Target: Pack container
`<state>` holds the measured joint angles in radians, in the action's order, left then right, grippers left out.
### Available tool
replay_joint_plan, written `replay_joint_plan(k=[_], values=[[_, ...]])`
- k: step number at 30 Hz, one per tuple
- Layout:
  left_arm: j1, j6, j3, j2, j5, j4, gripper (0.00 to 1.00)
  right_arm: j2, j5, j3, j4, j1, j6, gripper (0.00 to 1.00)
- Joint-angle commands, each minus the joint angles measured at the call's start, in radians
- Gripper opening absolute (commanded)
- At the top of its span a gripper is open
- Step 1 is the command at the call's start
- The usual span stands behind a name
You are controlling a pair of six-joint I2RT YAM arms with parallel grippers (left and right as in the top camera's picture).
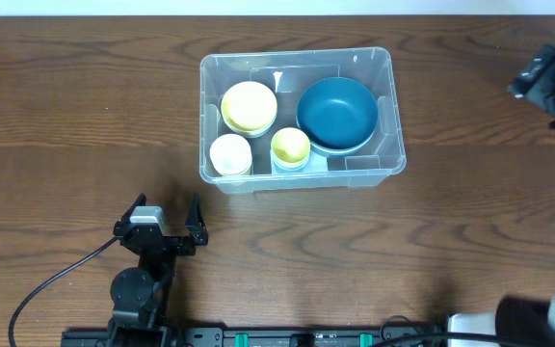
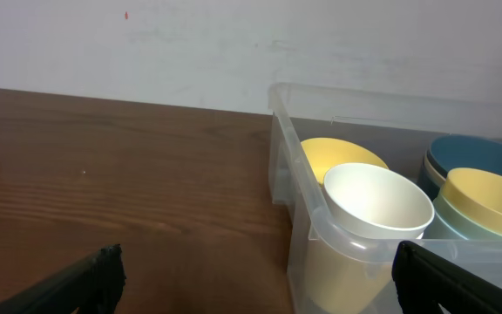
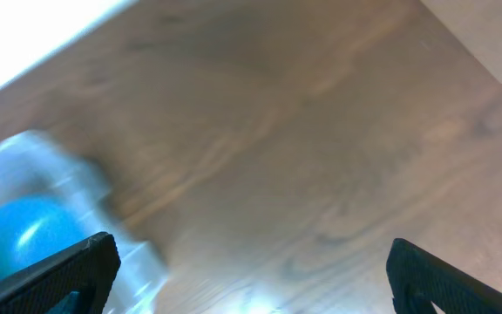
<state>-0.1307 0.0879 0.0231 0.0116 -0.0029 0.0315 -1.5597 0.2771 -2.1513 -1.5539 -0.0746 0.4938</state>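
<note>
container (image 1: 297,55): blue bowl (image 1: 336,114), yellow bowl (image 1: 250,106), white cup (image 1: 230,154), yellow cup (image 1: 290,146) side by side to fit | my left fingers (image 2: 81,281), right fingers (image 3: 64,272): spread, empty | packing looks done

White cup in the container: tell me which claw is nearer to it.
Left. The left claw is just outside the container, at the corner holding the white cup; the right claw is far off past the opposite end.

Overhead looks straight down on the container (image 1: 295,54); wrist views share it, close from eight o'clock, farther from three o'clock.
</note>
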Motion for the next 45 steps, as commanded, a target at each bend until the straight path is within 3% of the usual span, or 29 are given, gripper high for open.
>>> replay_joint_plan(k=[1, 5, 10, 17, 22, 30, 34, 45], values=[[0.005, -0.013, -0.019, -0.008, -0.007, 0.040, 0.98, 0.124, 0.003, -0.004, -0.003, 0.124, 0.014, 0.99], [0.005, -0.013, -0.019, -0.008, -0.008, 0.040, 0.98, 0.238, 0.003, 0.028, -0.003, 0.232, 0.014, 0.99], [0.005, -0.013, -0.019, -0.008, -0.007, 0.040, 0.98, 0.409, -0.016, 0.167, 0.024, 0.244, 0.014, 0.99], [0.005, -0.013, -0.019, -0.008, -0.007, 0.040, 0.98, 0.730, 0.035, 0.584, 0.098, 0.226, 0.014, 0.99], [0.005, -0.013, -0.019, -0.008, -0.007, 0.040, 0.98, 0.975, 0.018, 0.931, 0.440, 0.206, 0.012, 0.99], [0.005, -0.013, -0.019, -0.008, -0.007, 0.040, 0.98, 1.288, -0.155, 1.412, 1.074, 0.180, -0.153, 0.99], [0.005, -0.013, -0.019, -0.008, -0.007, 0.040, 0.98, 1.398, -0.206, 1.605, 1.305, 0.161, -0.204, 0.99], [0.005, -0.013, -0.019, -0.008, -0.007, 0.040, 0.98, 1.554, -0.256, 1.961, 1.616, 0.145, -0.208, 0.99]])
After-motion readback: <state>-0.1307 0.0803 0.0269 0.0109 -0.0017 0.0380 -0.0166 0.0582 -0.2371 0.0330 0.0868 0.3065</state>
